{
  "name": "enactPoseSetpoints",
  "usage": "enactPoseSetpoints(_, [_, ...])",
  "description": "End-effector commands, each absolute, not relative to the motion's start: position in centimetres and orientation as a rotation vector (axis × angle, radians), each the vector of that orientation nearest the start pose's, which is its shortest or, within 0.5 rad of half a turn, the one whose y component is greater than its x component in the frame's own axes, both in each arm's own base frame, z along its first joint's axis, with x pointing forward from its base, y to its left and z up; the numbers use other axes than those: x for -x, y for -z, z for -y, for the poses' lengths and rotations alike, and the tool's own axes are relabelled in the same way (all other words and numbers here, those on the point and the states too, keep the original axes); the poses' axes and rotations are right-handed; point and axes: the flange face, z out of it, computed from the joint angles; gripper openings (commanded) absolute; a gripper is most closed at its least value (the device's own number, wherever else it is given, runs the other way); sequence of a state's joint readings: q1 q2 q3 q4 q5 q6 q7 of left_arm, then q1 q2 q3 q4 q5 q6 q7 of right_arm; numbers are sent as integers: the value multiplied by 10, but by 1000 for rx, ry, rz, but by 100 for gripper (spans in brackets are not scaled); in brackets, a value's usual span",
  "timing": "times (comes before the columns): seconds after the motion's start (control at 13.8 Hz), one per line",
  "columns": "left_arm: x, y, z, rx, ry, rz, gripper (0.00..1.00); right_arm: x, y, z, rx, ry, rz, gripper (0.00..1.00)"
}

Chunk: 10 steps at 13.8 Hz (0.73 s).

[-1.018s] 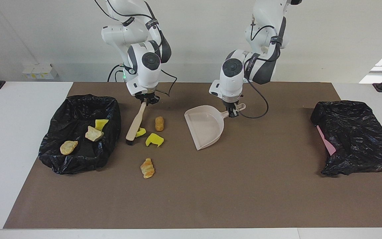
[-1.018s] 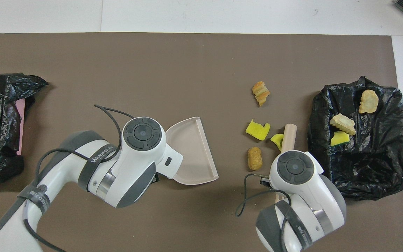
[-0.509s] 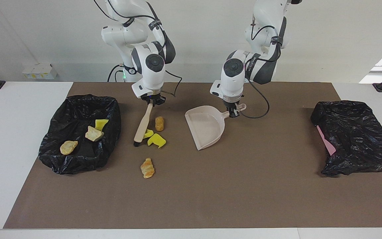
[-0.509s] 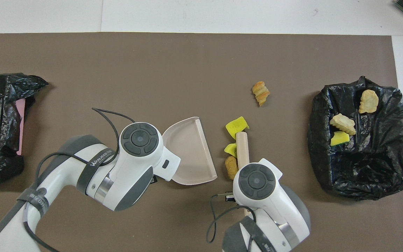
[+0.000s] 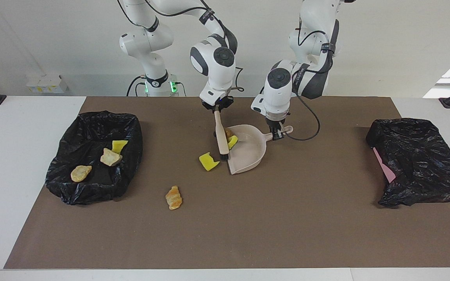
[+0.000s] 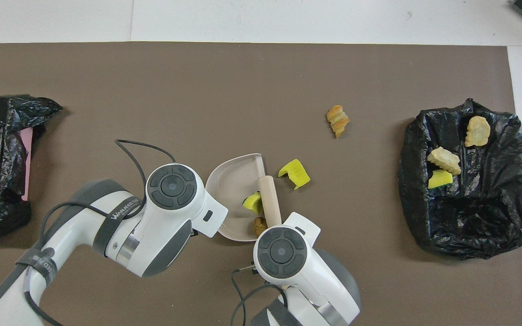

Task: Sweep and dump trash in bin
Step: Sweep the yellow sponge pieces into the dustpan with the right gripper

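Keep the left end effector (image 5: 275, 134) clamped on the dustpan (image 5: 248, 150) handle, lip flat on the bench (image 5: 287, 218), while the right end effector (image 5: 218, 109), clamped on the brush (image 5: 221, 136), draws the stray yellow sponge chunk (image 5: 208, 161) in.

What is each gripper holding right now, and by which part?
The right gripper holds the brush by the top end of its handle. The left gripper holds the dustpan by its handle.

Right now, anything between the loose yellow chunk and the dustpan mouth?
The brush lies along the dustpan mouth, and the yellow chunk sits just outside the brush head, at the end away from the right arm. Nothing else blocks it.
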State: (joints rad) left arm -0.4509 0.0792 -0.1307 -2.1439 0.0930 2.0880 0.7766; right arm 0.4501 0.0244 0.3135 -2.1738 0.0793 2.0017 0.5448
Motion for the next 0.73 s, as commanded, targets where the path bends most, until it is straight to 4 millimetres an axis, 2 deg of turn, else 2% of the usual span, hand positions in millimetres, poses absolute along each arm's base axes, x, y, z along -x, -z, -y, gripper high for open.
enactPoseSetpoints(0.0, [-445, -354, 283, 2313, -155, -2019, 0, -366, -381, -389, 3117, -353, 388, 0])
enactPoseSetpoints(0.15, [-447, -354, 281, 2319, -151, -2014, 0, -372, -398, -391, 3115, -323, 397, 0])
enactPoseSetpoints(0.36, [-450, -353, 277, 2336, -153, -1994, 0, -390, -418, -373, 3155, -341, 392, 0])
enactPoseSetpoints(0.51, [-456, -352, 267, 2360, -156, -1969, 0, -414, -425, -359, 3233, -295, 427, 0])
enactPoseSetpoints(0.65, [-458, -353, 267, 2379, -158, -1957, 0, -449, -418, -334, 3247, -299, 378, 0])
